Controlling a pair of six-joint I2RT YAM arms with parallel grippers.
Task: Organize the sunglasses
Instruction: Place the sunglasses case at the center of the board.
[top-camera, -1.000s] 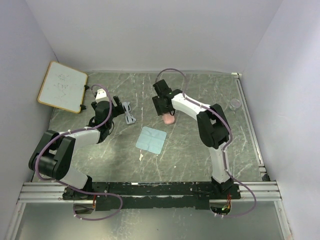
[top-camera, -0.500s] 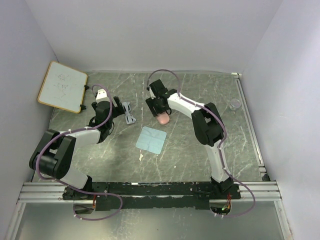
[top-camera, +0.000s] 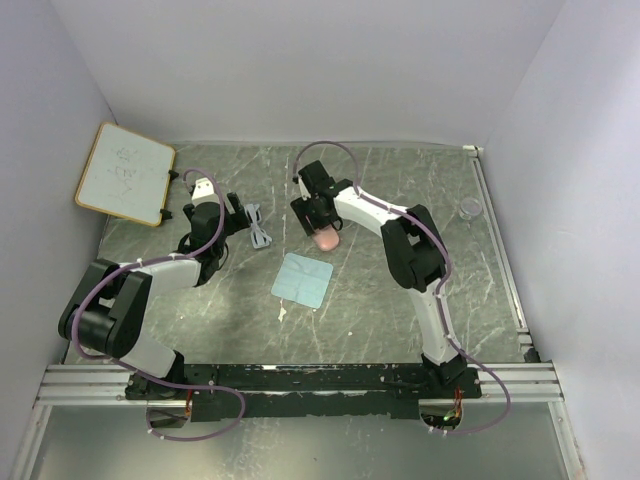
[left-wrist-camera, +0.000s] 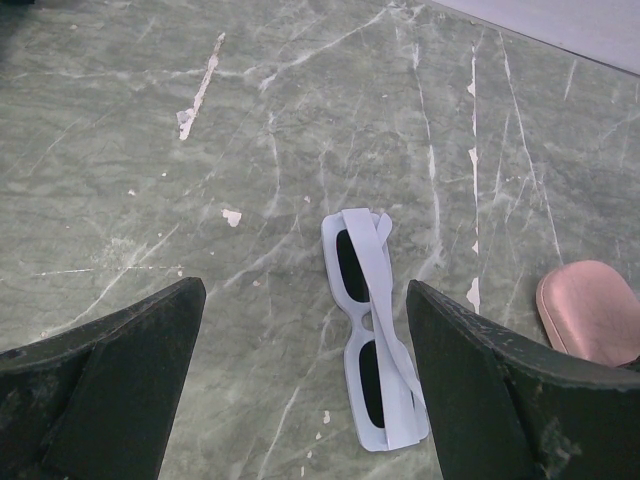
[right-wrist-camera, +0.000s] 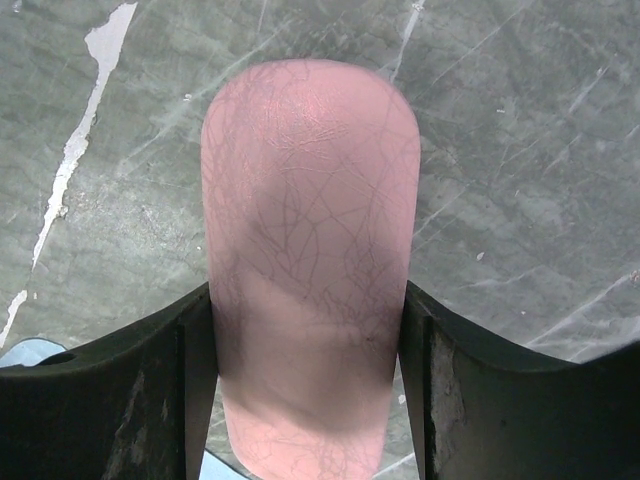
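The sunglasses (left-wrist-camera: 372, 330) lie folded on the table, pale grey-white with dark lenses, also seen from above (top-camera: 260, 226). My left gripper (left-wrist-camera: 300, 400) stands open just short of them, the frame lying beyond and below its fingers without touching. The pink case (right-wrist-camera: 310, 260) is clamped across its width by my right gripper (right-wrist-camera: 305, 390), both fingers pressed to its sides. From above, the case (top-camera: 327, 239) hangs under the right gripper (top-camera: 322, 222) just right of the sunglasses. Its edge shows in the left wrist view as the pink case (left-wrist-camera: 592, 315).
A pale blue square cloth (top-camera: 302, 279) lies on the table in front of the case. A whiteboard (top-camera: 125, 172) leans at the back left. A small clear round lid (top-camera: 470, 208) sits at the right by the rail (top-camera: 497, 240).
My right gripper has carried the pink case leftward, closer to the sunglasses. The left arm and sunglasses have stayed put.
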